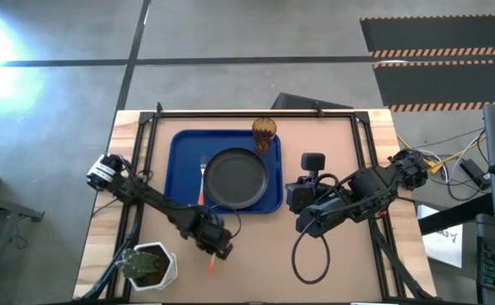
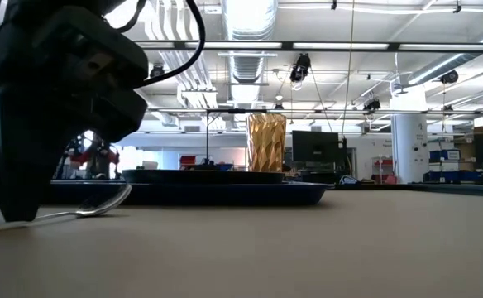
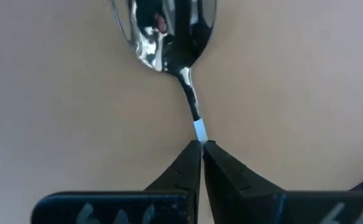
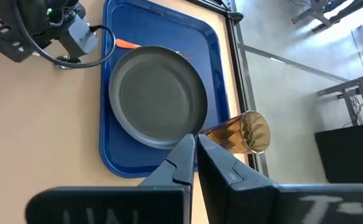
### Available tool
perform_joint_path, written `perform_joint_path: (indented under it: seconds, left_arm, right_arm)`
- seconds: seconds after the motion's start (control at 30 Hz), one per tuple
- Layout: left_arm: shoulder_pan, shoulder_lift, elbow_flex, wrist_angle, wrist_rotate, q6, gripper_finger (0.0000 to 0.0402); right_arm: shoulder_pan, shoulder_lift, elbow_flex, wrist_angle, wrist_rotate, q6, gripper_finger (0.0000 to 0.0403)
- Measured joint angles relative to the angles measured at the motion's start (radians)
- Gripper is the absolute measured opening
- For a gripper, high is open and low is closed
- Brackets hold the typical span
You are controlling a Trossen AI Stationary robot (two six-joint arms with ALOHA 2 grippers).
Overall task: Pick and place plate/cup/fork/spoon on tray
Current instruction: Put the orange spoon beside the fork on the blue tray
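Note:
The spoon lies on the bare wood near the table's front, its silver bowl toward the tray and its orange handle toward the near edge. My left gripper stands over it, pointing steeply down, shut on its stem. The blue tray at the far middle carries the dark plate, the amber cup at its far right corner, and the fork left of the plate. My right gripper hangs shut and empty, raised to the right of the tray. My left gripper pinches the spoon's thin metal stem, a short way behind the bowl, between its two fingertips. The fingers come from above, slanting steeply down, and lie across the stem. The spoon's bowl rests on the table.
A white pot with a green plant stands at the near left corner, close to my left arm. A black cable loop hangs in the air from my right arm. Black rails frame the table's far edge and sides.

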Motion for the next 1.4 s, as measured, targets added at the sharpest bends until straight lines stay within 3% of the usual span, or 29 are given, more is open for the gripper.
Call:
perform_joint_path:
  seconds: [0.47, 0.93, 1.4]
  left_arm:
    - [-0.003, -0.016, 0.011, 0.003, -0.009, 0.000, 0.0001]
    - [-0.003, -0.010, -0.003, 0.020, -0.026, -0.039, 0.0111]
    - [0.000, 0.027, -0.001, 0.030, -0.034, -0.108, 0.0113]
  right_arm:
    - [0.000, 0.000, 0.000, 0.000, 0.000, -0.002, 0.0009]
    - [0.000, 0.000, 0.000, 0.003, 0.000, -0.013, 0.0009]
    - [0.000, 0.000, 0.000, 0.013, 0.001, -0.018, 0.0009]
